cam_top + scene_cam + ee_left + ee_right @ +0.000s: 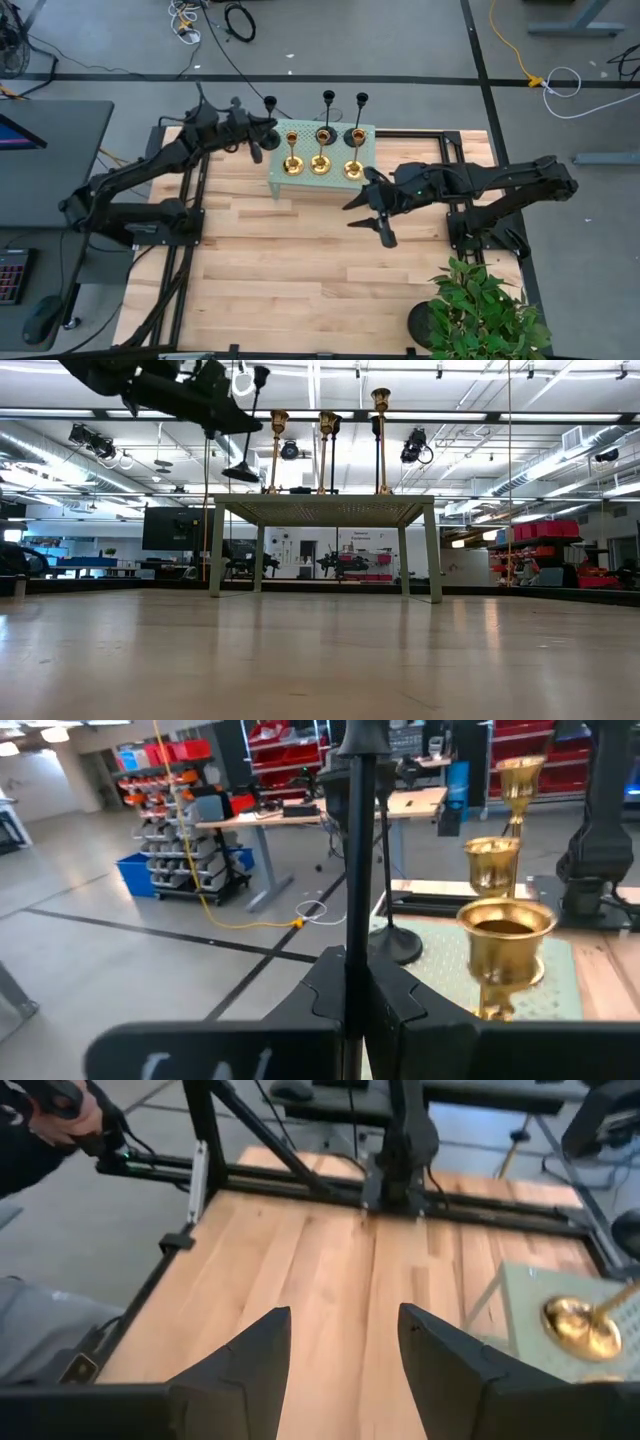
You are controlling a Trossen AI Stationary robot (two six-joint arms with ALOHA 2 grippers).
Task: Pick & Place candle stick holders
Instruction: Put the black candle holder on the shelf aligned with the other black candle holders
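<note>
A pale green perforated stand (pixel 305 180) carries three brass-gold candle stick holders in its near row (pixel 320 162) (pixel 505 935). Two black ones stand on their round bases behind them (pixel 327 133) (pixel 357 135). My left gripper (pixel 258 133) (pixel 352 975) is shut on a third black holder (pixel 250 425) over the stand's far left corner. My right gripper (pixel 375 212) (pixel 340 1345) is open and empty, above the wood table just near of the stand's right end. My left gripper pinches the black holder's thin stem (pixel 355 935) between its two fingers, about halfway up. The fingers come level from the table's left and lie across the stem. The holder leans slightly, cup (pixel 260 375) up. Its flared base (pixel 240 473) hangs clear above the stand's top.
A green plant in a black pot (pixel 480 310) stands at the table's near right corner. Black frame rails (pixel 300 1175) run along the table's sides. The bare wood top (pixel 300 260) lies near of the stand. A person's dark sleeve (pixel 45 1125) shows beyond the table's edge.
</note>
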